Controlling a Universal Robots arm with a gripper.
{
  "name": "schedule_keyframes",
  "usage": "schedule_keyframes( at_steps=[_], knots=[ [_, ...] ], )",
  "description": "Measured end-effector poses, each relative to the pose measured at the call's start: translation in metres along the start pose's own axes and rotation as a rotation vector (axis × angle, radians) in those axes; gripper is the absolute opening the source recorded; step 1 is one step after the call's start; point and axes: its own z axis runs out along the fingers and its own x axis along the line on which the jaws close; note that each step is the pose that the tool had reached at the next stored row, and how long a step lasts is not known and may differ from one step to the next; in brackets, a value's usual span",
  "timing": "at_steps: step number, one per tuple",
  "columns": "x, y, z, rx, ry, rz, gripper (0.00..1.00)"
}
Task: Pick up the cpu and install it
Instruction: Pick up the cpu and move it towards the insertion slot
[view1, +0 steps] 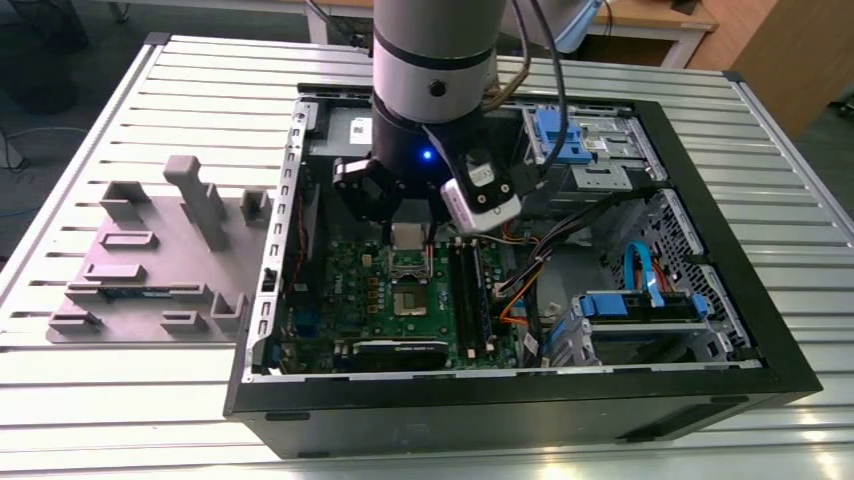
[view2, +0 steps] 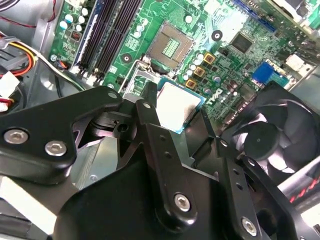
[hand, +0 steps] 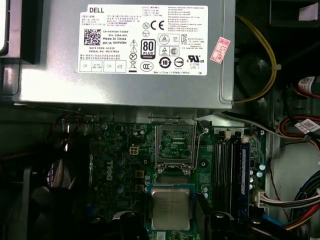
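The fingers (view2: 149, 107) pinch the cpu (view2: 179, 105) by its sides and hold it above the green board (view2: 225, 75), just beside the open socket (view2: 170, 47). If the cpu tilts or slips, it could land crooked and bend the socket's tiny pins.

open black pc case (view1: 534, 405) lying on the slatted metal desk (view1: 134, 400), green motherboard (view1: 358, 290) inside, blue drive bracket (view1: 638, 305) toward the exterior view's right. grey parts holder (view1: 147, 262) sits just beside the case. silver power supply (hand: 50, 75) borders the board.
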Motion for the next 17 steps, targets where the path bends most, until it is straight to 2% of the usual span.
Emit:
schedule_keyframes(
  at_steps=[5, 10, 13, 17],
  knots=[
    [-0.0001, -0.0009, 0.0045, -0.0001, 0.0, 0.0, 0.47],
    [-0.0003, -0.0033, 0.0135, 0.0002, 0.0002, 0.0, 0.47],
    [-0.0002, -0.0083, 0.0174, 0.0001, 0.0009, 0.0, 0.47],
    [-0.0004, -0.0182, 0.0231, -0.0007, 0.0024, 0.0, 0.47]
  ],
)
